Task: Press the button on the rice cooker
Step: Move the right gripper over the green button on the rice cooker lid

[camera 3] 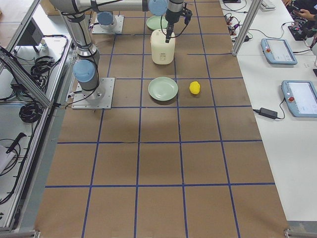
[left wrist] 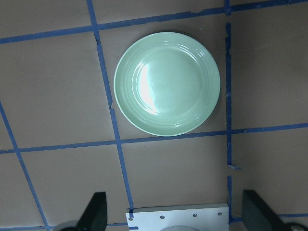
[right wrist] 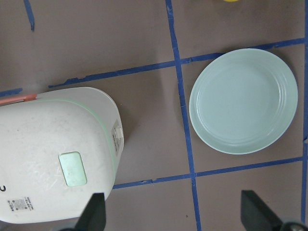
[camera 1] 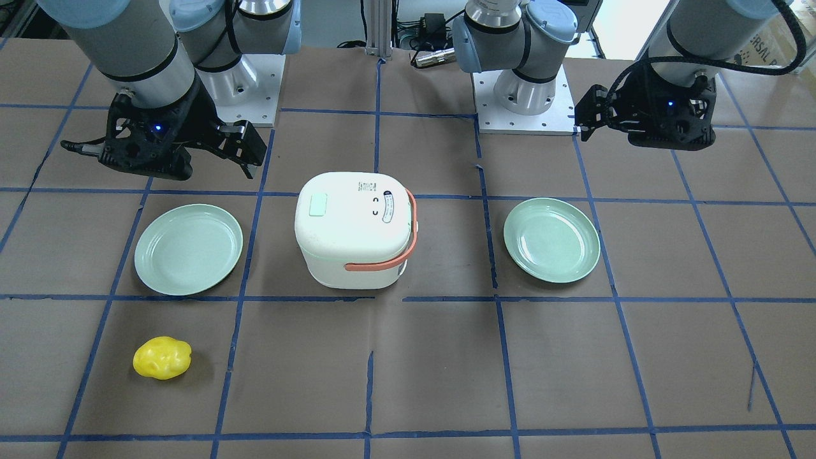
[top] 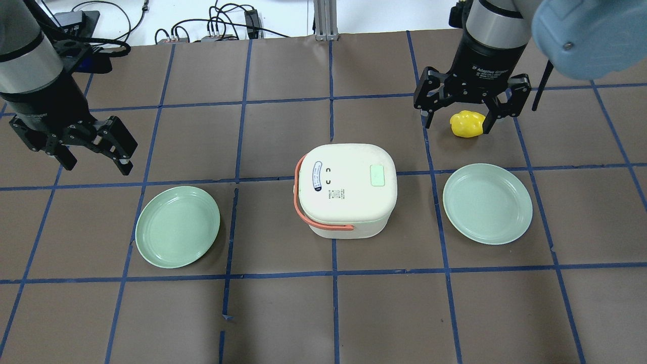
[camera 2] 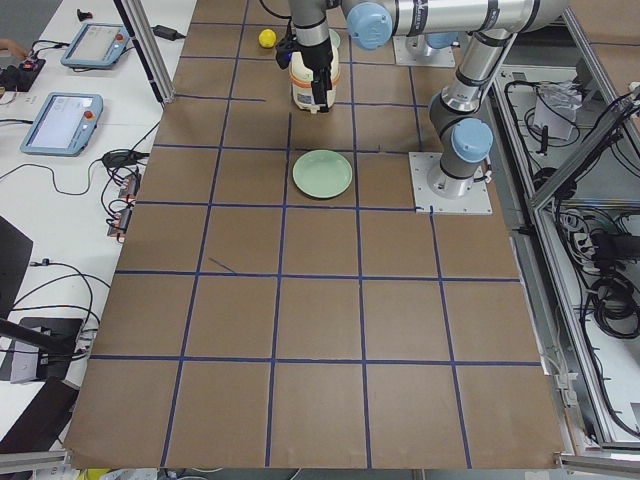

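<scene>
The white rice cooker stands mid-table with its lid shut and its salmon handle folded down. A mint-green rectangular button sits on the lid; it also shows in the front view and the right wrist view. My left gripper is open and empty, hovering left of the cooker and well clear of it. My right gripper is open and empty, hovering beyond the cooker's right side, well clear of a yellow lumpy object. The cooker's inner pot is hidden.
A mint-green plate lies left of the cooker and another plate lies right of it. The left wrist view looks down on the left plate; the right wrist view shows the right plate. Brown table with blue tape grid.
</scene>
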You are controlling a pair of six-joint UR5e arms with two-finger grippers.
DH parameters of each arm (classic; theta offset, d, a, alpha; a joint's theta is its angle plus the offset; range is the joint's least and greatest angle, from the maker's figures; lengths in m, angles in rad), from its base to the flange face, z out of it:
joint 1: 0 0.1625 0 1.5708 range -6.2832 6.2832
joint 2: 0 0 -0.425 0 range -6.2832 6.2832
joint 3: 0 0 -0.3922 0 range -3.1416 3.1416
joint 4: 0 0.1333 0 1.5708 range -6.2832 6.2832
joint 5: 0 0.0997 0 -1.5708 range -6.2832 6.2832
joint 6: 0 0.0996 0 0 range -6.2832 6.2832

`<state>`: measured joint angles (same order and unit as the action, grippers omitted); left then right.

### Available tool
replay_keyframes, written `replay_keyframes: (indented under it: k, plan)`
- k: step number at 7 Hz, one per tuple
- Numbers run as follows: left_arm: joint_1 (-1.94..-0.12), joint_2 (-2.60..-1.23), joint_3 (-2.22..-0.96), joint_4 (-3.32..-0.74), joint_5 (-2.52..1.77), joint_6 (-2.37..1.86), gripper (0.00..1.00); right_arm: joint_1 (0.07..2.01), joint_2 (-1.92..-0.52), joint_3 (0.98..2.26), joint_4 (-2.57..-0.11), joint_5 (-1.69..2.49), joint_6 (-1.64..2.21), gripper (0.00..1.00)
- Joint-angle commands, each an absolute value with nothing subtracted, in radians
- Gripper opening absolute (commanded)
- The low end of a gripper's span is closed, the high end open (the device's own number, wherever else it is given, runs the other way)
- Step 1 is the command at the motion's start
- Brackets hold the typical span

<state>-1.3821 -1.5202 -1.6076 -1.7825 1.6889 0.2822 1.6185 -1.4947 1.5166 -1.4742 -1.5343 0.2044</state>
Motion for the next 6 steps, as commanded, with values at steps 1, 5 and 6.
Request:
replay_keyframes:
  k: [1, 5, 6]
  plan:
    - [-1.382, -1.520, -1.608, -1.782, 1.689, 0.282, 1.00, 1.618, -1.496, 1.517, -1.474, -1.534, 0.204, 1.00]
    - [-1.382, -1.520, -1.608, -1.782, 1.689, 0.282, 1.00, 1.618, -1.505, 1.516, -1.521, -1.536, 0.158, 1.00]
    - [-1.382, -1.520, -1.608, -1.782, 1.689, 0.282, 1.00, 1.621, -1.505, 1.516, -1.531, -1.536, 0.150, 1.00]
